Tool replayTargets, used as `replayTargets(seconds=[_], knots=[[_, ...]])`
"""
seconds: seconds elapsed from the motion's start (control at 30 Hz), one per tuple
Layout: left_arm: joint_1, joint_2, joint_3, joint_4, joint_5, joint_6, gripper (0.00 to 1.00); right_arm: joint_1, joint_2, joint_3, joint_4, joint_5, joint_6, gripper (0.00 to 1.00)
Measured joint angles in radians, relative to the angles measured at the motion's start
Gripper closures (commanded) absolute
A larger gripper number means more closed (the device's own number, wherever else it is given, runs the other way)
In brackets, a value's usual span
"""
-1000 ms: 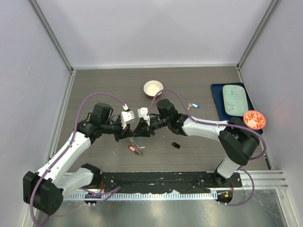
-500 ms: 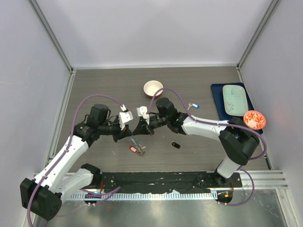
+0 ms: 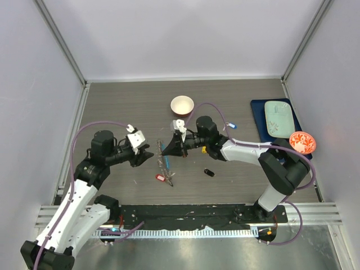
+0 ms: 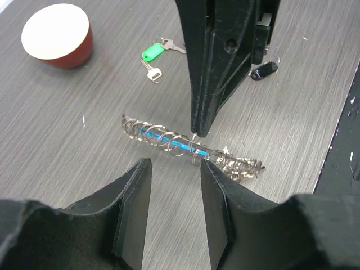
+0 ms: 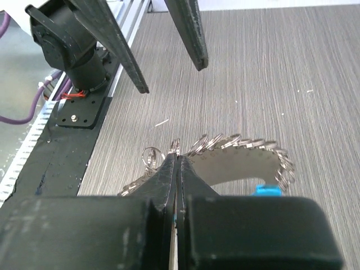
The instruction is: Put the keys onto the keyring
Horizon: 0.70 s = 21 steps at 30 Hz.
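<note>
I find the right jaws pressed fully together on the keyring (image 5: 236, 143), pinching its beaded wire at one point; the loop runs off to both sides of them, its blue tag partly showing. The left jaws stand moderately wide and hold nothing. The keyring sits just ahead of their tips, not between them, mid-table (image 3: 112, 107), nearer than the bowl (image 3: 182, 104). A red-tagged key (image 3: 160, 178) lies by the loop's near end, a black-tagged key (image 3: 208, 172) to its right, and a green-tagged key (image 4: 152, 52) apart.
</note>
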<state>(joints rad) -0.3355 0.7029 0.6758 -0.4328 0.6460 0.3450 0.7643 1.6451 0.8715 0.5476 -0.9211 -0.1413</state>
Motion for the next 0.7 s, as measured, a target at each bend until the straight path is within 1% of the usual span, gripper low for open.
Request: replayTargets(seconds=[0.3,0.53,0.7], knots=[[0.037,0.042,-0.005,0.060,0.082,-0.050,0.56,-0.012,-0.003,-0.051,0.198,-0.028,0.134,0.99],[0.037,0.050,-0.010,0.089,0.140,-0.064,0.57,-0.015,-0.005,-0.099,0.455,-0.043,0.308,0.99],[0.037,0.059,-0.011,0.103,0.180,-0.078,0.56,-0.016,-0.018,-0.109,0.539,-0.049,0.364,0.99]])
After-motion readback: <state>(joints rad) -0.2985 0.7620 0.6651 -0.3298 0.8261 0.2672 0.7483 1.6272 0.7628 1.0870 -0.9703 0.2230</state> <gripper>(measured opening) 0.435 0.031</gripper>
